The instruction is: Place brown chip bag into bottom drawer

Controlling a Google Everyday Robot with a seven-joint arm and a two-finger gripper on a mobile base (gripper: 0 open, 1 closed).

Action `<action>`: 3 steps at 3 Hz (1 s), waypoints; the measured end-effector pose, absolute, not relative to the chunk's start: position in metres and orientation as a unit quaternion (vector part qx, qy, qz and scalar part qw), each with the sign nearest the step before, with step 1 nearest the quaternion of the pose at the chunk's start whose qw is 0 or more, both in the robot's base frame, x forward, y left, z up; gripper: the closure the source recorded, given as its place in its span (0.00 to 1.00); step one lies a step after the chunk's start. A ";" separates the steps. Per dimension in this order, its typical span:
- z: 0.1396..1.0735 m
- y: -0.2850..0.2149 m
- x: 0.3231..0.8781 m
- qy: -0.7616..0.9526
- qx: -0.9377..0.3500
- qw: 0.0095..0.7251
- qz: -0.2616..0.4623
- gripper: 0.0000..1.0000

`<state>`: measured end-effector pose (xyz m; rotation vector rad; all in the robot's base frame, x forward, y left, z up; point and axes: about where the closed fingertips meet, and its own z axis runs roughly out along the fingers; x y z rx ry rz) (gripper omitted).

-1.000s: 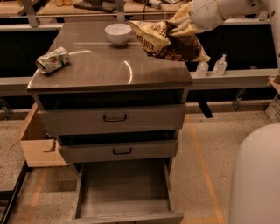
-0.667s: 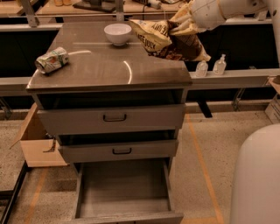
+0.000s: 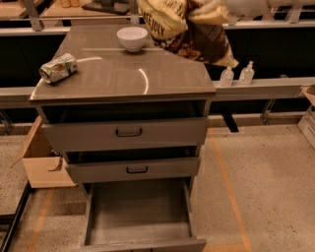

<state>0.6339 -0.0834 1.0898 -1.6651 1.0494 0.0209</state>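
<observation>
Now, far left: an open cardboard box [image 3: 43,165] sits on the floor beside the cabinet.
Left of countertop: a dented green-and-white can [image 3: 58,68] lies on its side on the grey top [image 3: 123,74].
Back of countertop: a white bowl [image 3: 132,38] stands upright, well apart from the can.
Upper drawers: two grey drawer fronts [image 3: 125,134] with black handles, each pulled out slightly.
Bottom drawer [image 3: 140,211]: pulled far out below them, its flat grey floor bare and facing up.
Brown chip bag [image 3: 184,32]: up in the air over the back right corner of the top, tilted, pale yellow panel toward the left, dark brown end hanging toward the right; well above the bottom drawer and not in it.
My gripper [image 3: 209,11]: at the upper edge of the view, right of centre, pinching the bag's crumpled upper part.
Right of cabinet: two small clear pump bottles [image 3: 236,75] stand side by side on a grey ledge.
Floor at right: an orange line [image 3: 227,184] runs along the speckled floor.
</observation>
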 end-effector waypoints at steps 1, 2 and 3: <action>1.116 -0.057 0.574 0.451 -0.678 0.579 0.030 1.00; 1.092 -0.011 0.535 0.441 -0.673 0.589 0.078 1.00; 1.020 0.052 0.513 0.425 -0.692 0.565 0.144 1.00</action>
